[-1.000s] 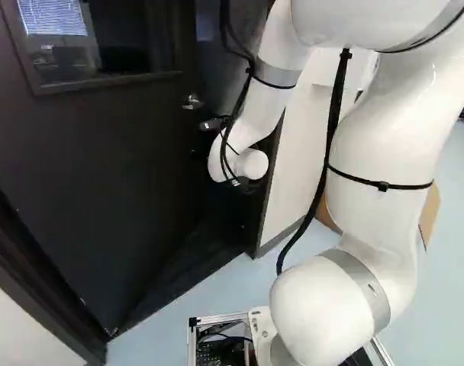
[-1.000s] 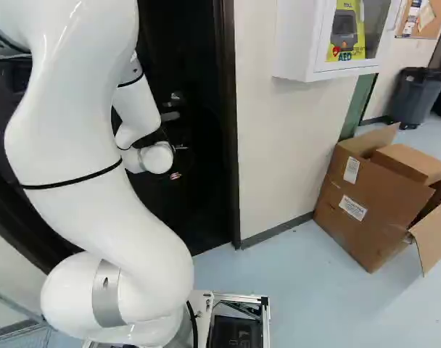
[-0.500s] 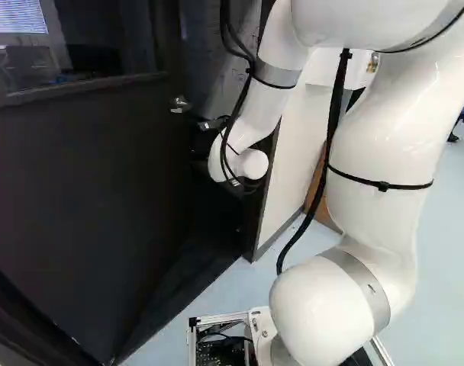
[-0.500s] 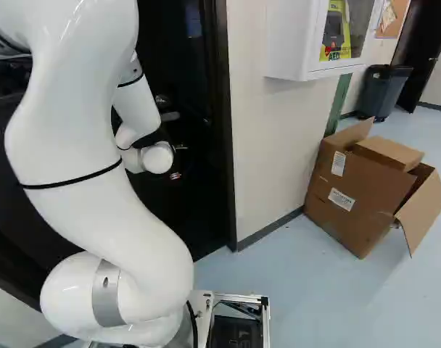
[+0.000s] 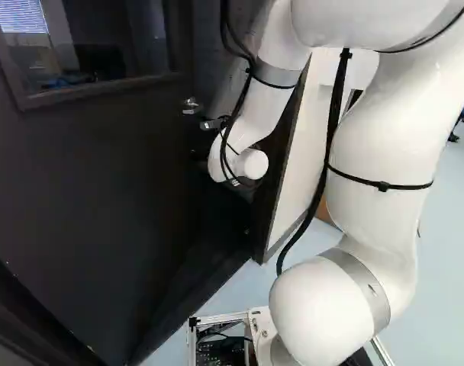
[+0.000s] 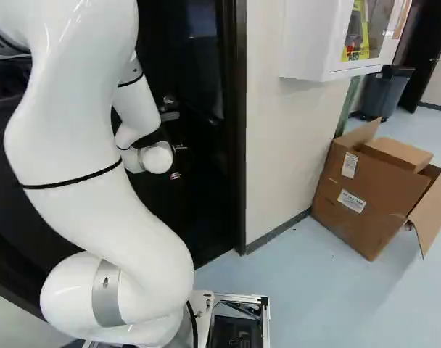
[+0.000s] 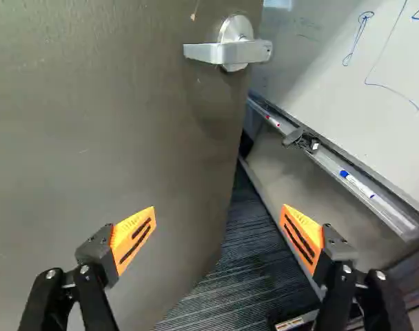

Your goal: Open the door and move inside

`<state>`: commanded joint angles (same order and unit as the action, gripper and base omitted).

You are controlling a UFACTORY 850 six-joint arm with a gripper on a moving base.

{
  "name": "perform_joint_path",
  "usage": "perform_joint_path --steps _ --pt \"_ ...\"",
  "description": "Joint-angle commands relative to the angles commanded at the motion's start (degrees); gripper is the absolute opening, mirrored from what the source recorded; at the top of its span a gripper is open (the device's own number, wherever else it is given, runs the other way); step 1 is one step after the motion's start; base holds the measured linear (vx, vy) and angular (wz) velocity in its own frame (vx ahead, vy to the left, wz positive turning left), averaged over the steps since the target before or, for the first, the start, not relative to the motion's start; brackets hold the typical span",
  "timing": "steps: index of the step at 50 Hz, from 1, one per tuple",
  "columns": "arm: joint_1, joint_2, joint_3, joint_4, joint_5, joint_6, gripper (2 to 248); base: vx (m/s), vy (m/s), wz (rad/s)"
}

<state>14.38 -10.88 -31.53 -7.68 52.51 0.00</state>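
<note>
The white arm [image 6: 97,159] is seen left of a dark door frame [image 6: 238,145]; a white cabinet [image 6: 307,47] is mounted on the pale wall [image 6: 278,145]; an open cardboard box [image 6: 362,192] is placed beside it, before a grey bin [image 6: 384,96].

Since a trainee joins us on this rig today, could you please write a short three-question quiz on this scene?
1. True or false: the door stands at least partly open.
2. What lies in the tray of the whiteboard? (a) scissors; (b) markers; (c) a cup.
3. Fill in: the gripper has its jaws ____ (open or closed).

Key: 1. True. 2. b. 3. Open.
</note>
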Motion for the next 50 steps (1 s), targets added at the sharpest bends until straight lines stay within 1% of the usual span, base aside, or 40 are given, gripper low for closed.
perform_joint_path --steps 27,32,50 --pt "0.00 0.00 0.00 0.00 0.00 0.00 247 -0.002 0.102 -0.005" --pt "0.00 0.00 0.00 0.00 0.00 0.00 247 0.001 0.048 -0.004" --pt "0.01 0.00 0.00 0.00 0.00 0.00 247 0.000 0.000 0.000"
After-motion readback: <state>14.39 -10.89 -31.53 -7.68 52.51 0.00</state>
